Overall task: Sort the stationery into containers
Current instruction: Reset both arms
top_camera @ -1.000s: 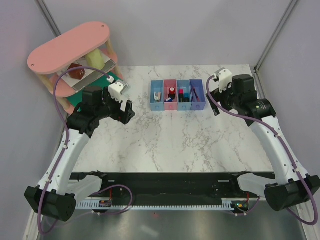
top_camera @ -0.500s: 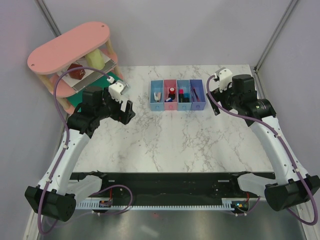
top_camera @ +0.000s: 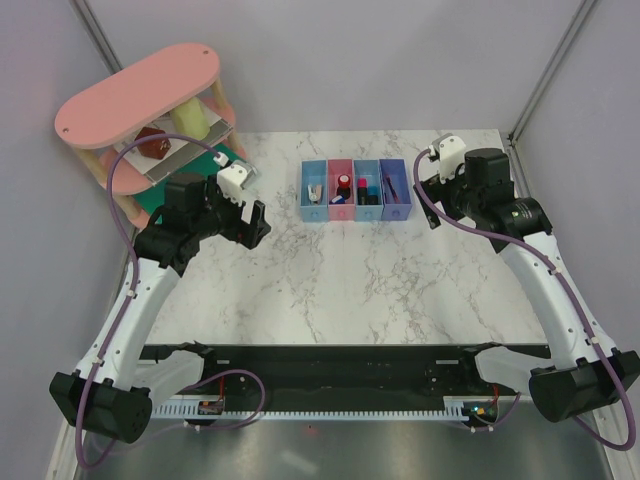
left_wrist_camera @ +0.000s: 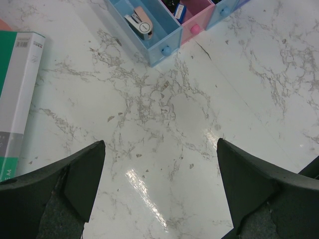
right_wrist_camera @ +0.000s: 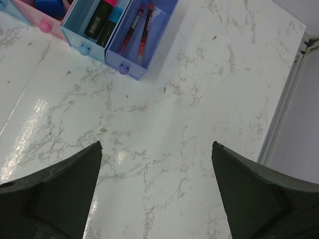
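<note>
Step in hand (my read): final check, then hold clear. No loose item shows on the marble table (top_camera: pixel 350 290) in any view, so sorting looks complete

Procedure:
1. Hold both pincers high; don't sweep across the bin row
2. Confirm each bin's contents from the overhead view before parking
3. Don't touch the green file folder at far left

Left pincer (left_wrist_camera: pixel 160 143): jaws spread wide, nothing btwn them, over bare marble. The stapler (left_wrist_camera: pixel 139 21) lies inside the end light-blue bin (left_wrist_camera: pixel 154 52), ahead of my fingertips and well apart

Right pincer (right_wrist_camera: pixel 157 144): jaws wide, empty. The thin red pens (right_wrist_camera: pixel 134 27) lie lengthwise in the violet bin (right_wrist_camera: pixel 132 71), ahead and to the left, well apart. The black markers (right_wrist_camera: pixel 94 25) sit in the adjacent blue bin (right_wrist_camera: pixel 75 45)
</note>
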Motion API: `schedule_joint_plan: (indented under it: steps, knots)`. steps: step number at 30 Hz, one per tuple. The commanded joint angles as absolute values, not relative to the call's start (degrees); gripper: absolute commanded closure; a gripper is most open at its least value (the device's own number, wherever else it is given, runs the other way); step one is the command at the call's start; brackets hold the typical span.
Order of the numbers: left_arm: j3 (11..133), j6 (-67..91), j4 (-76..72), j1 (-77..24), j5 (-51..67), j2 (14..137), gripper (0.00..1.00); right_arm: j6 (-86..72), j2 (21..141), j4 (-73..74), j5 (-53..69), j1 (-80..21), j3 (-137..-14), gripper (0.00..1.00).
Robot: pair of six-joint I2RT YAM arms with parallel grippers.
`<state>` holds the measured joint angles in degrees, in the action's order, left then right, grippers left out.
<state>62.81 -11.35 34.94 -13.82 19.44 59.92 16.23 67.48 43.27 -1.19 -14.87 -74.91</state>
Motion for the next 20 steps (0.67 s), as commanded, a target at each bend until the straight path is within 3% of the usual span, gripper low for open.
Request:
schedule_joint_plan:
  steps: [1,20]
  knots:
    - [63.19,-9.41,32.61,-13.36,19.42,59.33,0.00,15.47,67.59,41.22,-2.55,-14.76,-75.50,0.02]
    - [63.90,-9.32,32.70,-13.36,19.69,59.59,0.00,15.29,68.03,40.87,-3.08,-14.68,-76.29,0.02]
